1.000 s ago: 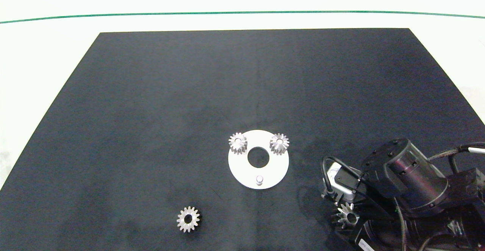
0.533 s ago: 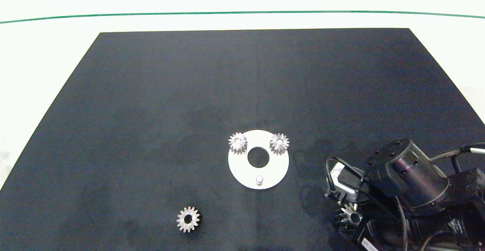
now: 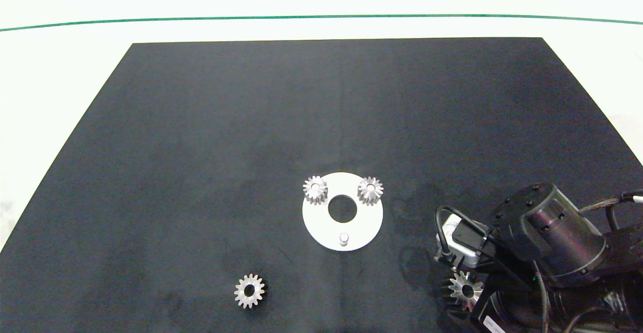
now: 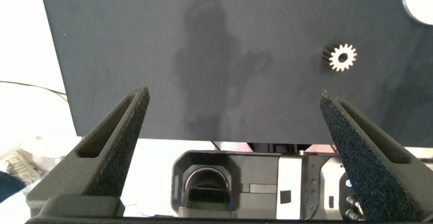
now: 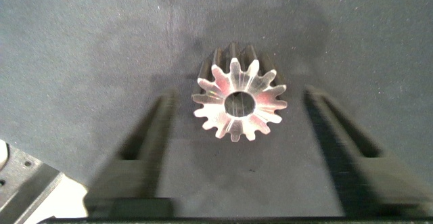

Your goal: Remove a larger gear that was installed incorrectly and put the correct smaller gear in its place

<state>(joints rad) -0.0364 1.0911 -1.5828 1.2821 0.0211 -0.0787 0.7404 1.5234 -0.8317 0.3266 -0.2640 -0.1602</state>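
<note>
The right gripper (image 5: 237, 156), jaws released, is still over the larger gear (image 3: 466, 291).

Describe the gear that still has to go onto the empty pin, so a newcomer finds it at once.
Start at the white disc on the black mat. Look toward the mat's near edge, left of the disc: the loose gear lies flat there, alone, with blunt teeth and a wide round hole.
</note>
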